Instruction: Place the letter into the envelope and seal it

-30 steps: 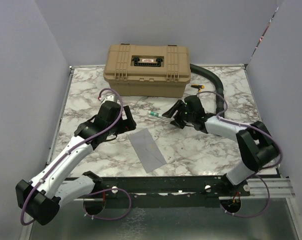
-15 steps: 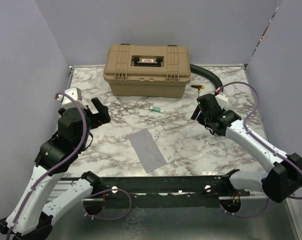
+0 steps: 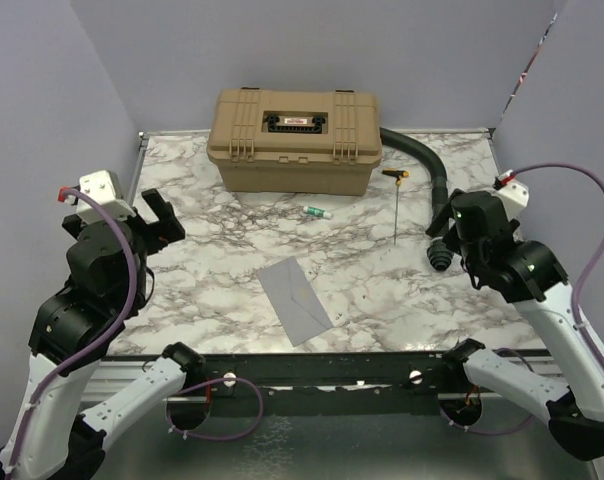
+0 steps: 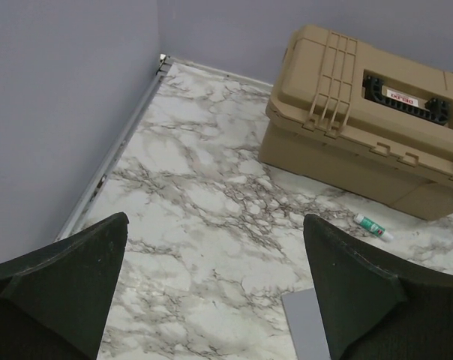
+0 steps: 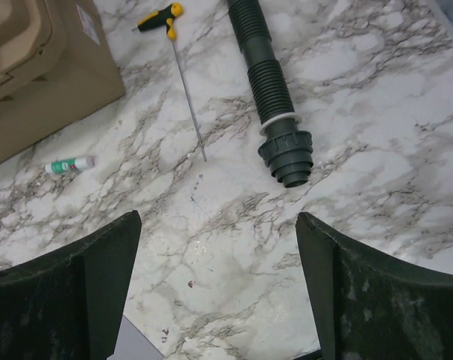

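Note:
The grey envelope (image 3: 295, 298) lies flat on the marble table near the front middle. Its corner shows in the left wrist view (image 4: 305, 326) and in the right wrist view (image 5: 133, 343). The tan-brown letter is out of view in every frame. My left gripper (image 3: 154, 215) is raised at the left side, open and empty (image 4: 215, 219), well left of the envelope. My right gripper (image 3: 454, 235) is raised at the right side, open and empty (image 5: 218, 216), well right of the envelope.
A tan hard case (image 3: 297, 140) stands shut at the back middle. A glue stick (image 3: 315, 211) lies in front of it. A yellow-handled screwdriver (image 3: 395, 205) and a black ribbed hose (image 3: 427, 170) lie at the right, the hose end just under my right arm.
Both arms have drawn back and up from the table's middle, the left to the left wall, the right to the right. The envelope has not moved.

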You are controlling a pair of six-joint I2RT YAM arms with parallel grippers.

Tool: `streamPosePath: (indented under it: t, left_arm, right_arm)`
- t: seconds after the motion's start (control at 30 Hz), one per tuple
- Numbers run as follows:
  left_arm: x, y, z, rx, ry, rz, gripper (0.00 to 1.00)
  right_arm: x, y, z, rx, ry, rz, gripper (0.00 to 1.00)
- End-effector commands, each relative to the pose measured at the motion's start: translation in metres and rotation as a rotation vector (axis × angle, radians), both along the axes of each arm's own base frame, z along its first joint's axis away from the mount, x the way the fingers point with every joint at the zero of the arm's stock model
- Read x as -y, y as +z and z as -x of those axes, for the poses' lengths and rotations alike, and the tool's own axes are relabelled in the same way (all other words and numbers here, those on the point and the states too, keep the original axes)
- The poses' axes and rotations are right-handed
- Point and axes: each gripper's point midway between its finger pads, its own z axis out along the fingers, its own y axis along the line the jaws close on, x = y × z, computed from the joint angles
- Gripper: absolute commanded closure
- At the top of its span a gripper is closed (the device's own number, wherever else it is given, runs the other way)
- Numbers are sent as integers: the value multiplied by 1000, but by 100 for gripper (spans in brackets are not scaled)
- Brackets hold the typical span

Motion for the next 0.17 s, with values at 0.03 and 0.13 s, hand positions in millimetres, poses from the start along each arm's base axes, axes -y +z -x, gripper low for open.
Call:
streamPosePath:
  t: [0.03,0.13]
  left_arm:
    - [-13,17,9,22,26,-38,1]
    - [-8,17,7,23,1,-27,1]
  right_arm:
    - [35,23,24,9,-70,100,12]
    - [37,31,28,35,-68,90,11]
